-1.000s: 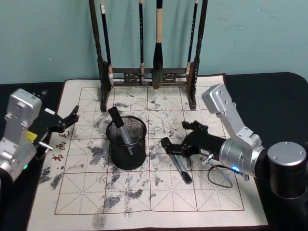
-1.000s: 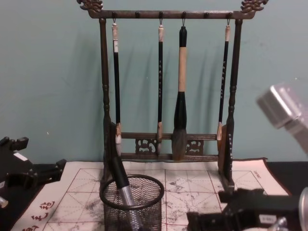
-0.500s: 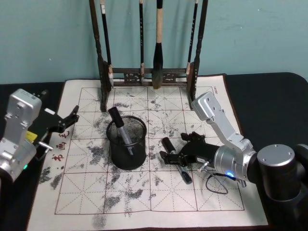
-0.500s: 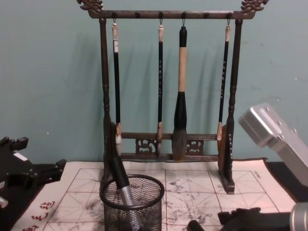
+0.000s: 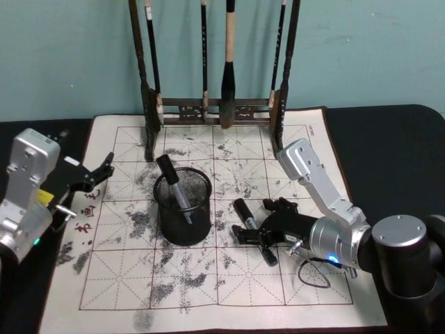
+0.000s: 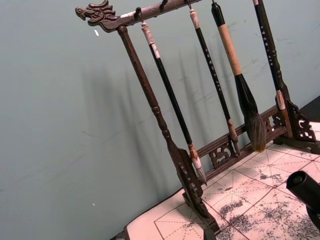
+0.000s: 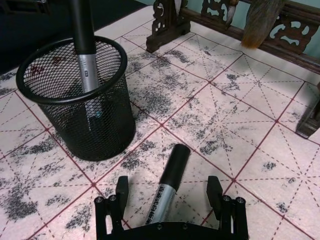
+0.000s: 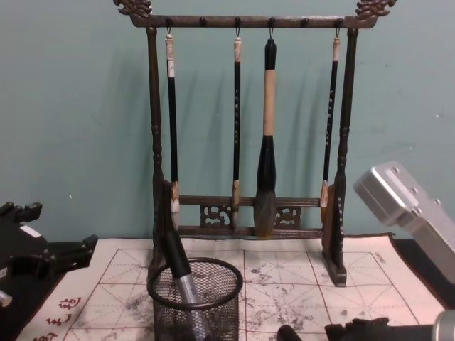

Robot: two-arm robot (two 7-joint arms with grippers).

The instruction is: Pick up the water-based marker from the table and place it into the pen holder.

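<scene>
A black-capped, silver-bodied water-based marker lies on the white felt mat of the table, just right of the pen holder. The holder is a black mesh cup with another marker leaning inside. My right gripper is low over the mat and open. In the right wrist view its fingers stand on either side of the marker without touching it. My left gripper is parked open at the mat's left edge.
A tall dark wooden rack hung with long brushes stands at the back of the mat, behind the holder. A thin black cable loop lies on the mat by my right wrist.
My right gripper has dropped down towards the mat and now straddles the lying marker. The marker, the holder and the left arm have stayed put.
</scene>
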